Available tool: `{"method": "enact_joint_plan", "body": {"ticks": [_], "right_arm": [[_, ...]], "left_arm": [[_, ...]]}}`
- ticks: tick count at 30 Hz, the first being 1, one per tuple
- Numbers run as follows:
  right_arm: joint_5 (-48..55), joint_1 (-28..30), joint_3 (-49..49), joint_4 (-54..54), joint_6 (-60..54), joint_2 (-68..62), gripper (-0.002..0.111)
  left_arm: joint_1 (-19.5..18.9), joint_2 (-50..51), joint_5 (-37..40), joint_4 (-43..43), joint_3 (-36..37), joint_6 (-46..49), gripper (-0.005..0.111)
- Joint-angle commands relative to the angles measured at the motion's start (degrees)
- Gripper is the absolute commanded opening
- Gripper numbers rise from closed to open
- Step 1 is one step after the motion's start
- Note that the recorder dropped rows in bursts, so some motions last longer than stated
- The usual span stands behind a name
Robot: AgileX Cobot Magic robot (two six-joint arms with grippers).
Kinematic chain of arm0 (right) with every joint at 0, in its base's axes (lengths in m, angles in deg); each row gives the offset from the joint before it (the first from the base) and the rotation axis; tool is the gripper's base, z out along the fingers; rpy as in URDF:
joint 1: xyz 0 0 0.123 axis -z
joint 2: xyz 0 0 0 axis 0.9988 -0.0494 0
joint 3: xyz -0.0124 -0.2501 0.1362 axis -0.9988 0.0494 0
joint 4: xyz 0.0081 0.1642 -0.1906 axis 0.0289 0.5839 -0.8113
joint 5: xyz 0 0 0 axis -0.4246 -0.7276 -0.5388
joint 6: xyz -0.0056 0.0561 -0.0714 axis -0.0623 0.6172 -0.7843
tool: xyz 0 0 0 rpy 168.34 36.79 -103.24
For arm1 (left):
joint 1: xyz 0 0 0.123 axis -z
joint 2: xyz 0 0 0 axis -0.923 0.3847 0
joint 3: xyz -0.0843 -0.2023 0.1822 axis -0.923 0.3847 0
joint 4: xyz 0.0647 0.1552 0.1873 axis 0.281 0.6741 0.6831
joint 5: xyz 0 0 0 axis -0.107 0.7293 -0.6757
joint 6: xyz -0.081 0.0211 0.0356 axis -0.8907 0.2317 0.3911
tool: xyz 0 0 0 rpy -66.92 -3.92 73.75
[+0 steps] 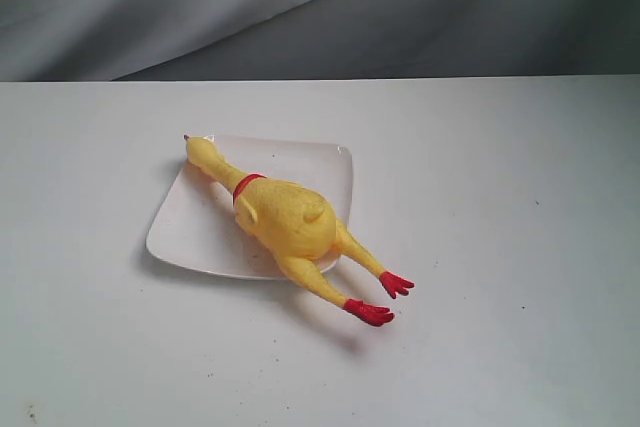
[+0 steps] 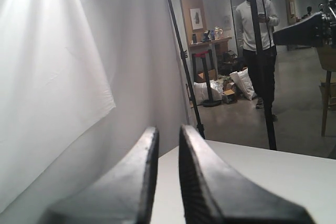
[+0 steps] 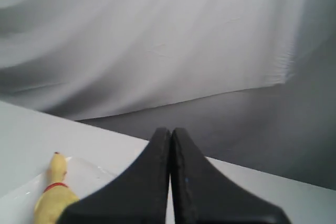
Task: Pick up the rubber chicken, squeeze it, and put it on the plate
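Rubber chicken [image 1: 285,217] lying diagonally on plate [image 1: 325,162], head at far-left corner, legs and red feet sticking past near edge over table [image 1: 500,327]. Bare table all round it, grey cloth [image 1: 300,7] behind.

Left gripper [image 2: 168,129]: jaws a slit apart, empty. Facing white curtain [image 2: 52,77], stand pole [image 2: 181,51], person [image 2: 255,30]; floor clutter too small to identify.

Right gripper [image 3: 170,130]: jaws pressed together, empty. Chicken partly in right wrist view; only head, neck band and upper body showing, rest cut off.
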Motion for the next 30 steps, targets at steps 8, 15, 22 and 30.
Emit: {"method": "enact_joint_plan", "body": {"ticks": [8, 15, 22, 30], "right_arm": [[-1.9, 24.8, 11.9, 11.3, -15.1, 16.7, 0.0], [-0.1, 35.4, 12.0, 15.6, -20.9, 21.8, 0.0], [-2.4, 36.6, 12.0, 15.2, -23.0, 21.8, 0.0], [-6.2, 36.6, 12.0, 31.7, -34.3, 21.8, 0.0]], "left_arm": [[0.0, -0.1, 0.6, -0.1, 0.2, 0.1, 0.015], [0.0, -0.1, 0.6, -0.1, 0.2, 0.1, 0.015], [0.0, -0.1, 0.6, -0.1, 0.2, 0.1, 0.015], [0.0, -0.1, 0.6, -0.1, 0.2, 0.1, 0.015]]}}
